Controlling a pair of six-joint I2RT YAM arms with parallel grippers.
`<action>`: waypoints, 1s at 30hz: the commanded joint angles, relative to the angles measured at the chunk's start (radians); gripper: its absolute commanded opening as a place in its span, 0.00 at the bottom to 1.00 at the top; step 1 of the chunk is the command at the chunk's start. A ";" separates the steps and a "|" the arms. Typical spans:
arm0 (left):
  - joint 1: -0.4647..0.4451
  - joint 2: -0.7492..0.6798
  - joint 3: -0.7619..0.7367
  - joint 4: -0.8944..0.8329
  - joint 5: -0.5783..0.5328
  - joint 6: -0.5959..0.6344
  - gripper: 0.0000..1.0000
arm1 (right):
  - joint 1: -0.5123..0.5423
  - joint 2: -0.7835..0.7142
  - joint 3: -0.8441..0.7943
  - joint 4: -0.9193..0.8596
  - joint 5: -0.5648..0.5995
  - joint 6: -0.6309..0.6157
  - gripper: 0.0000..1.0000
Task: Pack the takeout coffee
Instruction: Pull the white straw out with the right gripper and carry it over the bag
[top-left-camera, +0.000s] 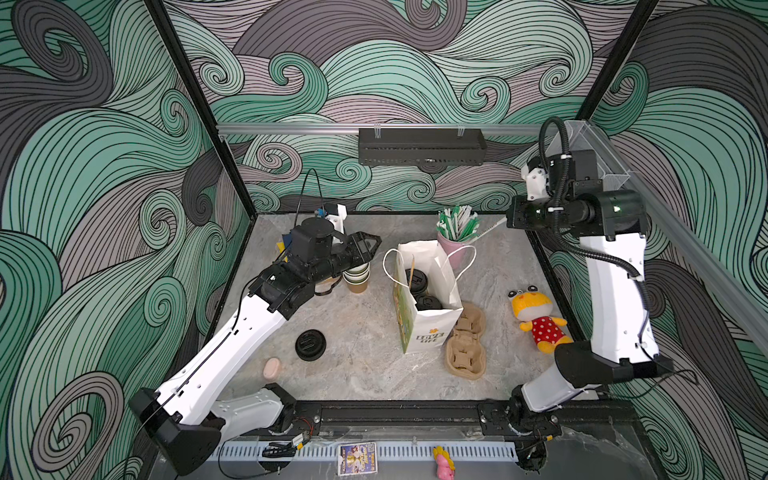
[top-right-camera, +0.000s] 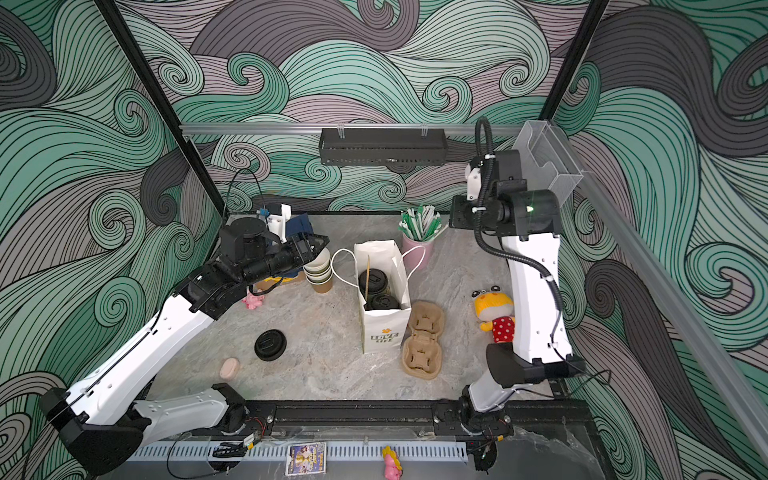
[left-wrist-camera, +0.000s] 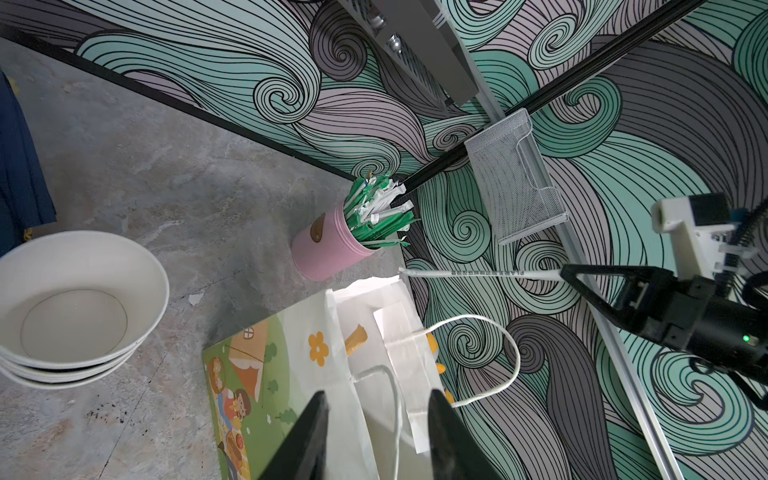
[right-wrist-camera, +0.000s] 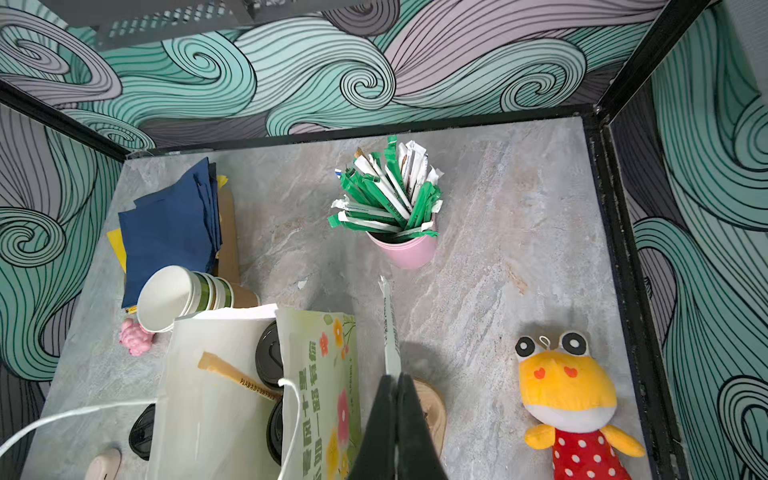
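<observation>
Right tool (right-wrist-camera: 395, 386) is pinching a white paper-wrapped straw (right-wrist-camera: 388, 324) by one end, jaws pressed together on it. It is hanging over the far right part of the grey marbled desk (top-left-camera: 365, 332), to the right of the pink cup of green-white straws (right-wrist-camera: 409, 249) and the white paper carrier bag (top-left-camera: 432, 328).

Left tool (left-wrist-camera: 377, 399) is hovering spread and empty near the bag's mouth, just beside the stack of empty paper cups (top-left-camera: 356, 276).

The two paper cups with round black sip lids (top-left-camera: 417, 279) are sitting upright inside the bag, mid-desk.

Judgement: the coffee is in and the straw is going in next. Tip the free end down, slide it along the inner wall beside the lids and clear of the white cord handles (left-wrist-camera: 518, 361), then release. The bag is looking light, so the left tool could be steadying its rim.
</observation>
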 joint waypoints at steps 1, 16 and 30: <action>0.007 -0.024 0.001 -0.012 -0.003 0.031 0.44 | 0.000 -0.116 0.011 -0.061 0.018 -0.032 0.02; 0.037 -0.065 -0.019 -0.034 0.038 0.051 0.46 | 0.002 -0.331 0.040 -0.025 -0.361 -0.035 0.00; 0.037 -0.206 -0.134 -0.062 -0.047 0.025 0.46 | 0.344 -0.101 -0.021 -0.268 -0.205 -0.108 0.00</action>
